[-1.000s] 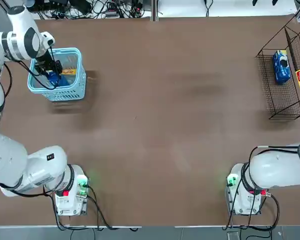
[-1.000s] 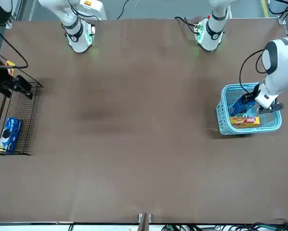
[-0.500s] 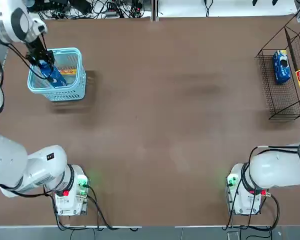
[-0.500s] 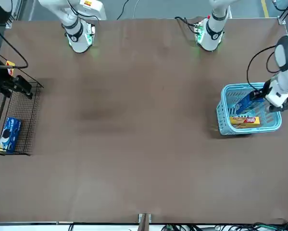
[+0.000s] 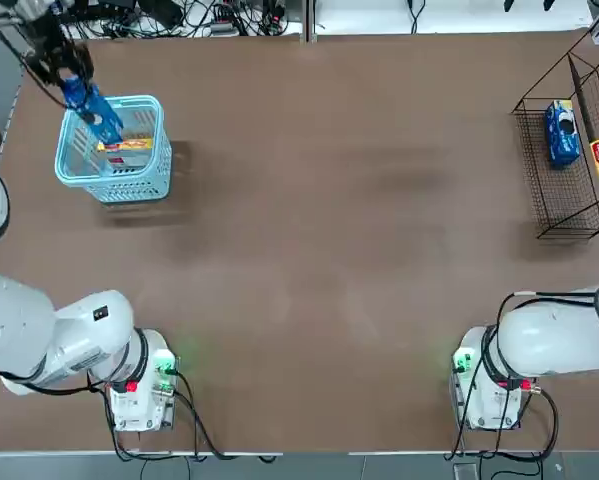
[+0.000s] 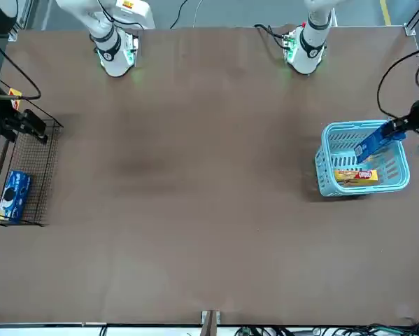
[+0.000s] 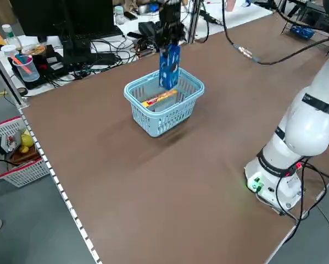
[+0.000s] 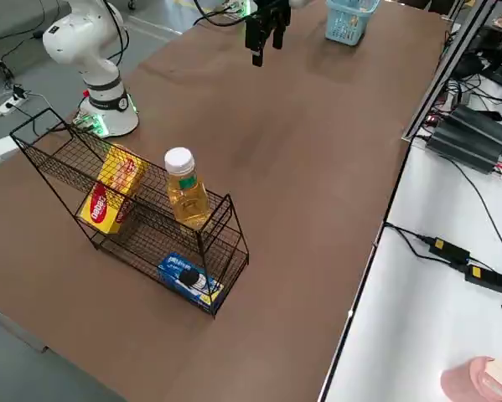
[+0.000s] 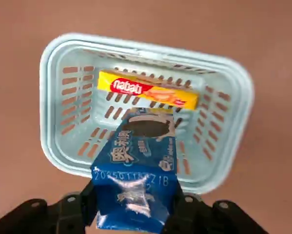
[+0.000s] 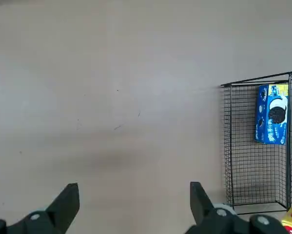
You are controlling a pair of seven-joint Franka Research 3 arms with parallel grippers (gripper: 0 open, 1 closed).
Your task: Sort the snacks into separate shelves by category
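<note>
Hanging from the left hand (image 9: pixel 136 214), a blue packet (image 9: pixel 138 180) sits clamped between the two fingers by one end, its free end dropping toward the light blue basket (image 5: pixel 139 178). Landmark for everything here: that basket, at the far left part of the brown surface (image 5: pixel 329 250).

- Packet is above the basket's far-left rim, lifted clear of the basket floor; the lower end dips just inside the rim line in the left side view (image 7: pixel 169 69). Hand is above and outside the same rim.
- Long axis of the packet runs steeply down, tilted, gripped end up and away from the basket, free end toward its middle. Printed face with the dark cookie picture looks up at the wrist camera.
- Inside the basket: one yellow-orange box (image 9: pixel 148 95) with red logo, lying flat on the floor, long axis across the basket's width. Nothing else made out in there.
- Black wire rack (image 5: pixel 564 160) stands well apart from the basket, at the opposite, right edge of the surface. It holds a second blue packet (image 8: pixel 188 276) on the low tier, a second yellow-orange box (image 8: pixel 108 201) leaning on an upper tier, and a bottle (image 8: pixel 183 191) of amber liquid with a white cap upright beside that box.
- Right hand (image 10: pixel 133 209) hangs over bare surface, far from the basket, fingers spread wide, holding nothing
</note>
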